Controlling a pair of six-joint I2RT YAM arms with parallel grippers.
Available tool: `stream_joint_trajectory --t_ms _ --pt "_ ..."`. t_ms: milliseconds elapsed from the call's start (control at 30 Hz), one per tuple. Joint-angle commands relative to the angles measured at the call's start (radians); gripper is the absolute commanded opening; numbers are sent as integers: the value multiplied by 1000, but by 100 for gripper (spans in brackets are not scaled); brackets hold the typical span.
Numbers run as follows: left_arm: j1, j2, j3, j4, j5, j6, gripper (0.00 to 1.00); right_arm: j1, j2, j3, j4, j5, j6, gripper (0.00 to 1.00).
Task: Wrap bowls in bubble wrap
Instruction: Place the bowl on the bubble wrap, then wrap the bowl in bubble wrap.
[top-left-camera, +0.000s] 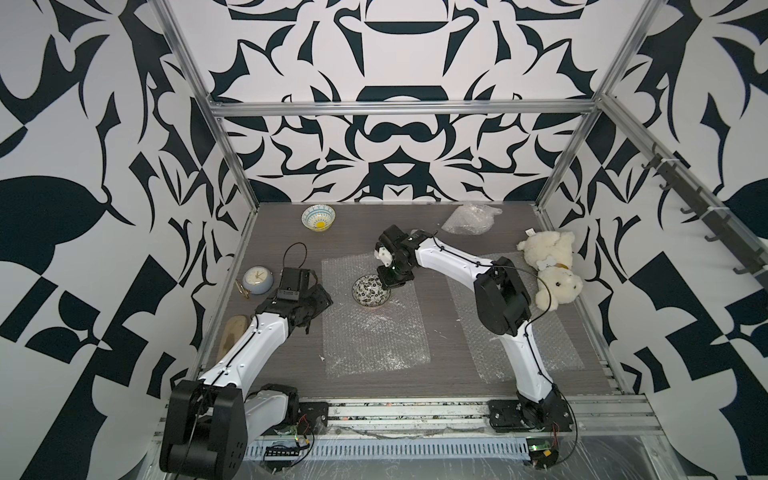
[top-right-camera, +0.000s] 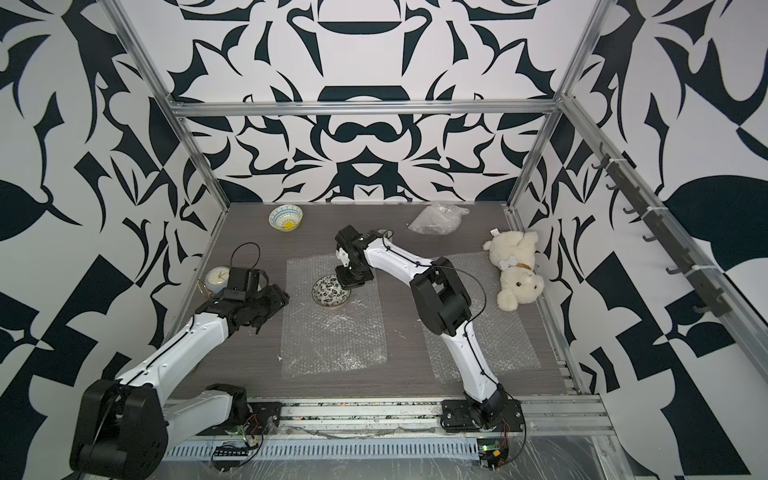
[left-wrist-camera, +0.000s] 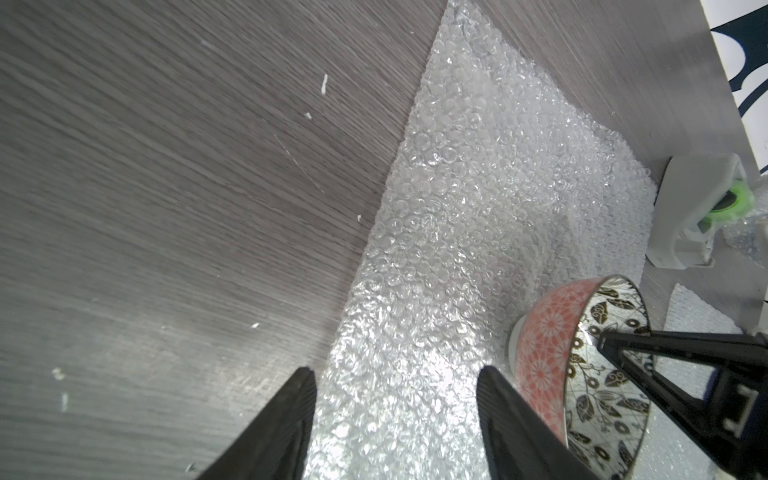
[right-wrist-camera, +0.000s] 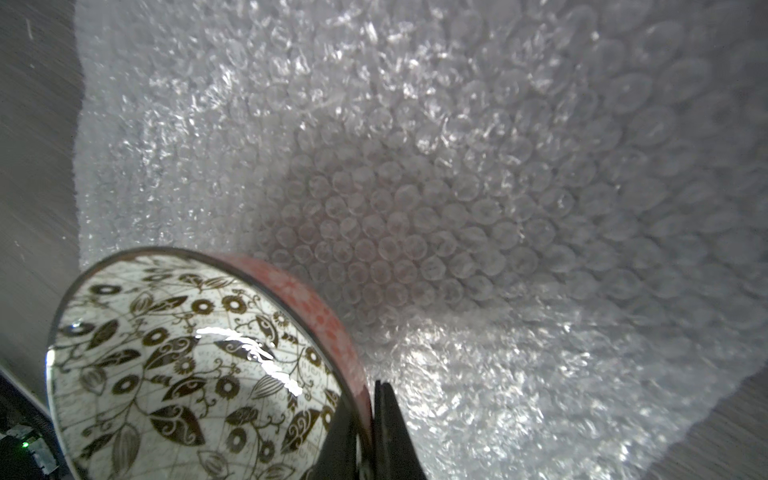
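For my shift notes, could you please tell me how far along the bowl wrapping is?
Done, apparently: one crumpled bubble-wrap bundle at the back, contents unseen. In hand: right gripper pinches the black-and-white floral ceramic bowl on the flat clear bubble-wrap sheet. Remaining: folding it, then the light blue-and-white bowl.

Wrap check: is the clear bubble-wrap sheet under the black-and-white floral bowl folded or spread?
Spread: clear bubble-wrap sheet lies flat, no edge over the black-and-white floral bowl.

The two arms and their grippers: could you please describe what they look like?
The left arm and right arm match: smooth white link shells between bulky black joint housings, with a thin black cable running along each. The left gripper and right gripper have slim, black, tapering fingers. A small white bracket sits at the right wrist.
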Motion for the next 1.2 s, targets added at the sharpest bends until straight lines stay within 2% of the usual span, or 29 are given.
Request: stream_joint_trajectory --t_ms 0,67,167,400,467,633,867,1167 --pt "-1 2 -23 14 3 13 66 4 -49 12 -4 -11 -14 22" --pt "-1 10 -20 21 9 13 66 5 -63 13 3 -26 -14 30" --pt "-2 19 -15 26 19 14 66 3 -83 34 3 -21 -19 37" --pt "-11 -7 -2 26 24 19 65 -90 -63 132 -10 64 -35 37" --pt "-17 -6 2 32 23 20 65 -120 -20 189 -23 135 -44 38" --pt "-46 13 12 50 26 13 65 -166 100 334 -34 223 -47 38" --pt "-93 45 24 81 35 19 65 -174 288 575 -114 200 -46 41" --pt "-110 74 30 94 34 18 65 -162 341 602 -120 241 -35 49"
